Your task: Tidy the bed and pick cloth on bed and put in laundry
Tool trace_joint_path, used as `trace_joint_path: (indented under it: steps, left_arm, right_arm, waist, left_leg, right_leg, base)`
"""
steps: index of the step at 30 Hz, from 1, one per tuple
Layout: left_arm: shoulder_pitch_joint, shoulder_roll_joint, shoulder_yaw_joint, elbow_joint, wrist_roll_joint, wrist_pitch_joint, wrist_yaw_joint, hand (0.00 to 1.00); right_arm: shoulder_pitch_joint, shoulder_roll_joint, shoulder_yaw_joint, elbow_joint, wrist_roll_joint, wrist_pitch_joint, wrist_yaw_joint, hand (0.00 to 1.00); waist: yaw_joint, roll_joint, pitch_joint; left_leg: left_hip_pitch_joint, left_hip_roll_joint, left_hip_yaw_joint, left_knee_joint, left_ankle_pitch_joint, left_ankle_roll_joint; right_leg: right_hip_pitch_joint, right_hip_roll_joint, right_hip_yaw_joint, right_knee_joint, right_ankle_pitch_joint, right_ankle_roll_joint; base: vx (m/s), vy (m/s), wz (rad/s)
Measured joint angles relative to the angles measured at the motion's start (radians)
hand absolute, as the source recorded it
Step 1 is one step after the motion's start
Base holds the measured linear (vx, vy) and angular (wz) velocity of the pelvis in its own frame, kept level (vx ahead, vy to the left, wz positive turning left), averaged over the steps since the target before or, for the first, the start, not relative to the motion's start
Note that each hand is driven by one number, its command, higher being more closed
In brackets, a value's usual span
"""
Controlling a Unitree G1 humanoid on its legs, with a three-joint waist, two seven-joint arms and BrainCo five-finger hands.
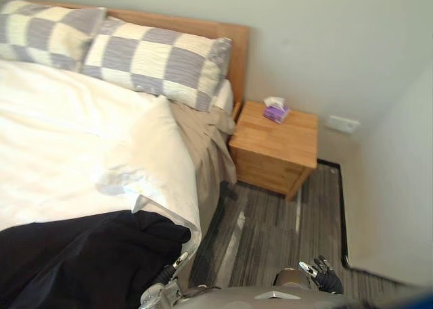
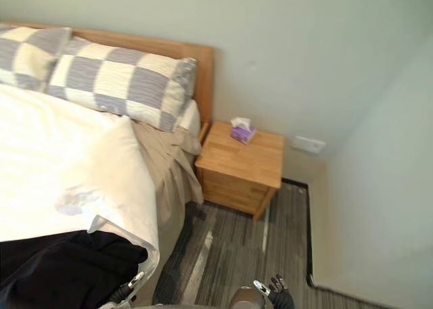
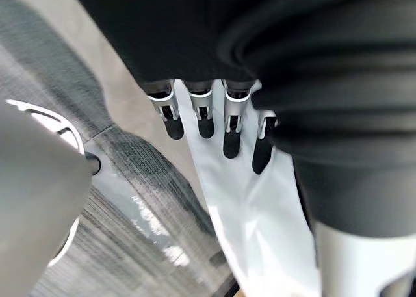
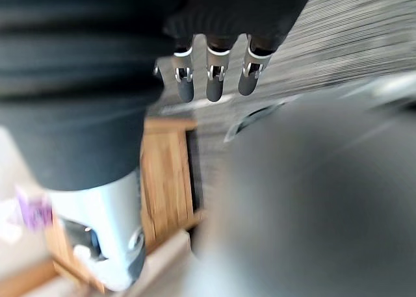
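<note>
Early stage: dark cloth (image 1: pixel 74 255) on the bed (image 1: pixel 54 153) near edge, not yet picked. Left hand (image 3: pixel 203 112) straight-fingered, empty, beside it; right hand (image 4: pixel 214 82) relaxed, empty.

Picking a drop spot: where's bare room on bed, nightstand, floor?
Free: nightstand top in front of the tissue box; white duvet between checked pillows and black cloth; carpet below the nightstand. Crowded: pillow end, cloth-covered near corner.

The bed (image 1: pixel 234 40) carries a white duvet (image 1: pixel 61 140), checked pillows (image 1: pixel 155 62) and black cloth (image 1: pixel 81 255).
</note>
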State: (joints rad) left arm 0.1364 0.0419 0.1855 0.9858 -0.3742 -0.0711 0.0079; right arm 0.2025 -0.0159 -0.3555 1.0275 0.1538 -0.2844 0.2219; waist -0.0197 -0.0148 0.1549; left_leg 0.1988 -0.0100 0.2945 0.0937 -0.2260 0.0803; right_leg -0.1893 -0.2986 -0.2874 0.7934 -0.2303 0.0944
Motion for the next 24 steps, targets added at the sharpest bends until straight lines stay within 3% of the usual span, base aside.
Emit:
trace_joint_path:
  steps: [1,2,4,5,6,7,8,10,12,13,15,17,19,20,23,24]
  left_arm:
    - [-0.001,-0.007,0.010,-0.004,-0.001,0.016,0.004,0.00]
    - [-0.002,-0.012,0.022,-0.007,-0.004,0.021,0.007,0.00]
    - [-0.001,-0.024,0.077,-0.017,-0.010,0.029,0.029,0.00]
    - [0.000,-0.020,0.094,-0.023,-0.010,0.032,0.033,0.00]
    - [-0.006,-0.045,0.132,-0.018,-0.009,0.052,0.043,0.00]
    - [0.001,-0.048,0.132,-0.020,-0.008,0.052,0.043,0.00]
    - [-0.002,-0.073,0.136,-0.023,-0.007,0.057,0.045,0.00]
    - [-0.007,-0.081,0.143,-0.022,-0.003,0.063,0.063,0.00]
    - [-0.006,-0.096,0.175,-0.023,0.011,0.059,0.084,0.00]
    - [0.004,-0.087,0.195,-0.033,0.014,0.047,0.097,0.00]
    - [0.012,-0.078,0.209,-0.042,0.013,0.032,0.110,0.00]
    - [0.022,-0.076,0.214,-0.057,0.014,0.027,0.108,0.00]
    - [0.021,-0.077,0.213,-0.063,0.037,0.019,0.108,0.00]
    - [0.009,-0.076,0.211,-0.063,0.050,0.018,0.108,0.00]
    - [0.017,-0.078,0.185,-0.059,0.053,0.016,0.107,0.00]
    - [0.018,-0.077,0.170,-0.059,0.053,0.016,0.107,0.00]
  right_arm:
    - [0.001,-0.001,0.003,0.000,0.021,0.001,0.013,0.00]
    - [0.001,-0.001,0.007,0.000,0.026,0.001,0.017,0.00]
    - [0.000,-0.008,0.063,0.000,0.047,0.004,0.045,0.00]
    - [0.001,-0.004,0.082,0.002,0.048,0.005,0.051,0.00]
    - [-0.006,-0.051,0.110,0.008,0.049,0.009,0.069,0.00]
    - [-0.007,-0.057,0.117,0.007,0.049,0.009,0.069,0.00]
    - [-0.019,-0.089,0.159,-0.004,0.047,0.010,0.081,0.00]
    - [-0.026,-0.124,0.226,-0.011,0.035,0.031,0.091,0.00]
    - [-0.040,-0.143,0.289,-0.011,0.018,0.065,0.091,0.00]
    - [-0.053,-0.136,0.324,-0.012,0.016,0.091,0.098,0.00]
    - [-0.060,-0.119,0.327,-0.015,0.000,0.111,0.111,0.00]
    - [-0.062,-0.106,0.318,-0.020,-0.004,0.132,0.111,0.00]
    - [-0.048,-0.092,0.286,-0.028,-0.004,0.159,0.107,0.00]
    - [-0.046,-0.088,0.264,-0.029,-0.001,0.174,0.099,0.00]
    - [-0.045,-0.092,0.232,-0.028,0.007,0.199,0.070,0.00]
    - [-0.049,-0.090,0.229,-0.027,0.014,0.203,0.064,0.00]
  waist:
    - [-0.006,0.008,-0.001]
    - [-0.006,0.009,-0.001]
    - [0.008,-0.008,-0.003]
    - [0.012,-0.026,-0.007]
    - [0.019,-0.002,-0.022]
    - [0.019,0.004,-0.025]
    - [0.018,0.037,-0.023]
    - [0.019,0.043,-0.024]
    - [0.041,0.034,-0.027]
    - [0.043,0.008,-0.032]
    - [0.043,-0.011,-0.041]
    - [0.039,-0.017,-0.042]
    - [0.038,-0.017,-0.041]
    - [0.033,-0.018,-0.033]
    - [0.039,0.006,-0.027]
    - [0.039,0.005,-0.028]
  left_leg:
    - [0.007,0.024,-0.076,0.014,-0.008,-0.014]
    - [0.008,0.034,-0.107,0.020,-0.014,-0.024]
    - [0.008,0.059,-0.215,0.061,-0.050,-0.088]
    - [0.006,0.054,-0.238,0.074,-0.062,-0.106]
    - [0.001,0.094,-0.288,0.087,-0.061,-0.131]
    - [-0.001,0.101,-0.287,0.086,-0.052,-0.133]
    - [-0.001,0.139,-0.312,0.081,-0.038,-0.169]
    - [0.012,0.170,-0.340,0.062,-0.010,-0.197]
    - [0.026,0.196,-0.359,0.045,0.030,-0.190]
    - [0.014,0.200,-0.354,0.045,0.055,-0.185]
    - [-0.015,0.209,-0.351,0.054,0.076,-0.185]
    - [-0.065,0.230,-0.294,0.093,0.112,-0.188]
    - [-0.120,0.251,-0.167,0.157,0.134,-0.178]
    - [-0.166,0.291,-0.012,0.251,0.122,-0.158]
    - [-0.196,0.305,0.159,0.361,0.056,-0.155]
    - [-0.199,0.301,0.169,0.352,0.052,-0.158]
  right_leg:
    - [-0.001,0.027,0.031,-0.169,0.011,-0.004]
    - [0.001,0.043,0.050,-0.240,0.026,-0.009]
    - [0.026,0.087,0.171,-0.532,0.153,-0.013]
    - [0.039,0.089,0.210,-0.604,0.182,-0.010]
    - [0.061,0.112,0.187,-0.563,0.214,0.000]
    - [0.060,0.113,0.179,-0.551,0.199,0.000]
    - [0.058,0.129,0.181,-0.479,0.151,-0.009]
    - [0.061,0.152,0.212,-0.400,0.095,-0.019]
    - [0.063,0.164,0.194,-0.342,0.059,-0.024]
    - [0.079,0.155,0.164,-0.342,0.012,-0.029]
    - [0.105,0.150,0.129,-0.381,-0.033,-0.052]
    - [0.158,0.146,0.045,-0.447,-0.031,-0.054]
    - [0.218,0.135,-0.064,-0.508,-0.020,-0.058]
    - [0.263,0.118,-0.151,-0.523,-0.016,-0.068]
    - [0.339,0.102,-0.256,-0.550,-0.013,-0.057]
    - [0.340,0.099,-0.262,-0.551,-0.013,-0.055]
  base:
    - [0.25,-0.249,1.43]
    - [0.39,-0.404,1.70]
    - [0.35,-0.411,1.40]
    - [0.44,-0.551,1.52]
    - [0.36,-0.451,1.06]
    - [0.40,-0.502,1.29]
    - [0.23,-0.268,0.88]
    - [0.24,-0.277,1.05]
    - [0.17,-0.278,0.71]
    - [0.09,-0.248,0.53]
    - [0.07,-0.232,0.85]
    - [0.03,-0.162,1.16]
    - [0.01,-0.137,1.48]
    - [0.02,-0.093,1.46]
    - [0.05,0.013,1.23]
    - [0.07,0.081,0.81]
